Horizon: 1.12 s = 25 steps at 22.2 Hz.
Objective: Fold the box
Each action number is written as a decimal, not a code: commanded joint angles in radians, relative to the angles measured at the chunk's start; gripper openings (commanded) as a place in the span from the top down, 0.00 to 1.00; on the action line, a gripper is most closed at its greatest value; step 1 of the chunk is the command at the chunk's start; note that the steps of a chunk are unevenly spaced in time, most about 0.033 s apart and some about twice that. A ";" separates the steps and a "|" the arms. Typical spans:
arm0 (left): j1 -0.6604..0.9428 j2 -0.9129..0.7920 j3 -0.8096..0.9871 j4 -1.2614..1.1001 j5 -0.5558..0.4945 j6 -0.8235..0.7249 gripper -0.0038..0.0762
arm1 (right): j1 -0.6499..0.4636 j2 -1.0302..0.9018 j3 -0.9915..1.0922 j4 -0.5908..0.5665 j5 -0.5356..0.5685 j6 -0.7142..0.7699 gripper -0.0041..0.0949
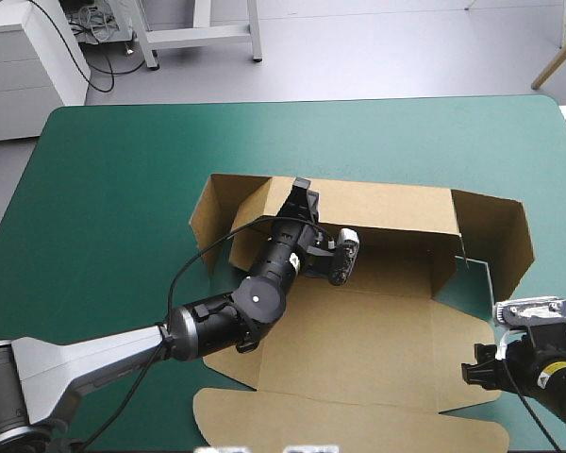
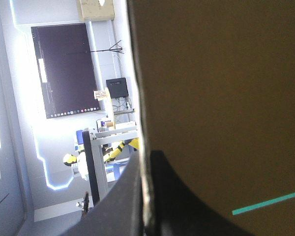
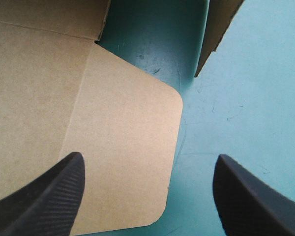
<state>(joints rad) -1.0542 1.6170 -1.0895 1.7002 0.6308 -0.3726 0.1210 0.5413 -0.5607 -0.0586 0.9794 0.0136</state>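
1. The box (image 1: 358, 349) is a cut sheet of brown board, partly set up.
2. Its far wall and both end flaps stand raised; the base and round-cornered lid lie flat.
3. It lies right of the tabletop's (image 1: 123, 170) middle, lid toward the near edge.

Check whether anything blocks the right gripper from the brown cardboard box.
Nothing visible does. The open right gripper hangs directly over a rounded flap of the brown cardboard box, with only bare teal-green table cover beside it.

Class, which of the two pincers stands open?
The right pincer: its fingers stand apart at the box's rounded flap, while the left pincer is shut on the far wall.
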 commanded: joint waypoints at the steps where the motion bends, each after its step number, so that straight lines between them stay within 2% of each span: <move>1: -0.005 -0.032 -0.020 0.016 0.055 -0.014 0.96 | -0.008 0.005 -0.025 -0.003 -0.048 0.020 0.33; 5: -0.005 -0.032 -0.020 0.016 0.074 -0.017 0.96 | -0.008 0.010 -0.121 0.010 -0.054 0.043 0.34; 9: -0.005 -0.032 -0.020 0.016 0.101 -0.032 0.96 | -0.008 0.114 -0.378 -0.042 -0.053 0.104 0.35; 11: -0.003 -0.032 -0.020 0.020 0.136 -0.073 0.96 | -0.008 0.240 -0.521 -0.067 -0.055 0.136 0.35; 14: -0.003 -0.032 -0.020 0.028 0.137 -0.088 0.96 | -0.008 0.365 -0.627 -0.069 -0.055 0.142 0.35; 17: -0.003 -0.032 -0.020 0.062 0.149 -0.174 0.96 | -0.008 0.555 -0.777 -0.046 -0.047 0.146 0.35; 21: -0.003 -0.032 -0.020 0.062 0.195 -0.206 0.96 | -0.008 0.805 -0.999 -0.034 -0.028 0.150 0.38; 25: -0.003 -0.032 -0.020 0.062 0.193 -0.214 0.96 | -0.017 0.925 -1.105 -0.029 0.014 0.147 0.38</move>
<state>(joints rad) -1.0554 1.6250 -1.0853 1.7067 0.7685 -0.5604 0.1197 1.4290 -1.5756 -0.0843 1.0089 0.1630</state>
